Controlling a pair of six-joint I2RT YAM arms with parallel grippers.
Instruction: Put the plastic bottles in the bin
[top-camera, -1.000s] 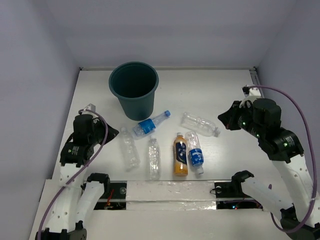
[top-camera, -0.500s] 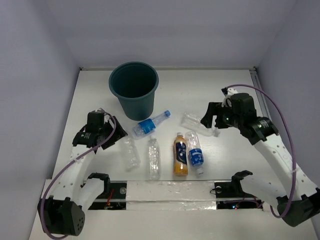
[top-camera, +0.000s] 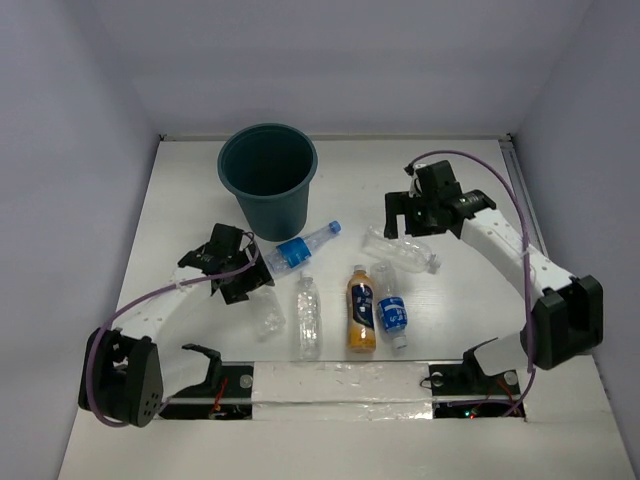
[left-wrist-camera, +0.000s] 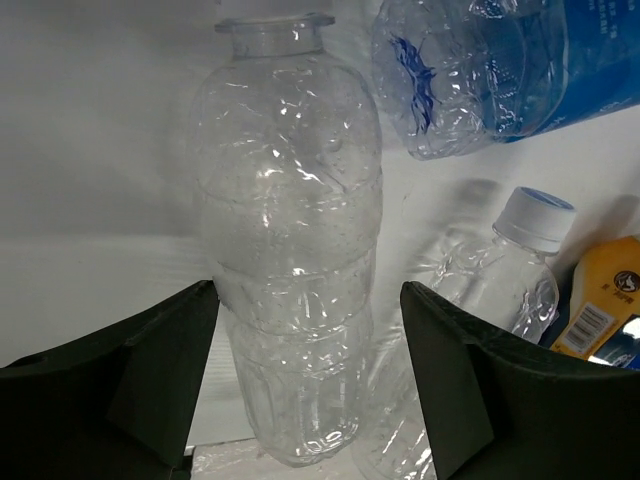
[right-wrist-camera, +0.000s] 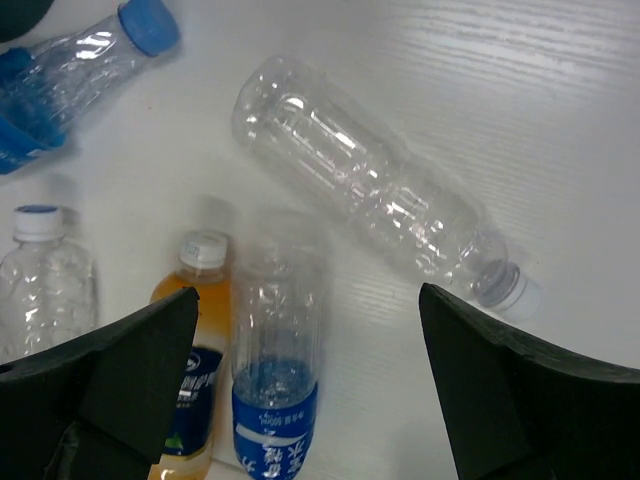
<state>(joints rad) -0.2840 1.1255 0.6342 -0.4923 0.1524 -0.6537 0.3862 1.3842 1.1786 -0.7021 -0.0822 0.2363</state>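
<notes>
The dark teal bin (top-camera: 268, 188) stands upright at the back left. Several plastic bottles lie in front of it: a blue-labelled one (top-camera: 298, 248) by the bin's base, two clear ones (top-camera: 264, 308) (top-camera: 308, 315), an orange one (top-camera: 361, 308), a second blue-labelled one (top-camera: 390, 306) and a clear one (top-camera: 400, 248) to the right. My left gripper (left-wrist-camera: 308, 290) is open, with the leftmost clear bottle (left-wrist-camera: 290, 250) lying between its fingers and a gap on the right side only. My right gripper (right-wrist-camera: 308, 292) is open above the right clear bottle (right-wrist-camera: 370, 195) and the blue-labelled bottle (right-wrist-camera: 275, 350), holding nothing.
The white table (top-camera: 450, 330) is walled at the back and on both sides. A taped strip (top-camera: 340, 380) runs along the near edge between the arm bases. The right arm's purple cable (top-camera: 500, 190) loops over the right side.
Both arms have swung inward from the table's sides to the bottles. Both grippers have gone from shut to open. The bottles and the bin have not moved.
</notes>
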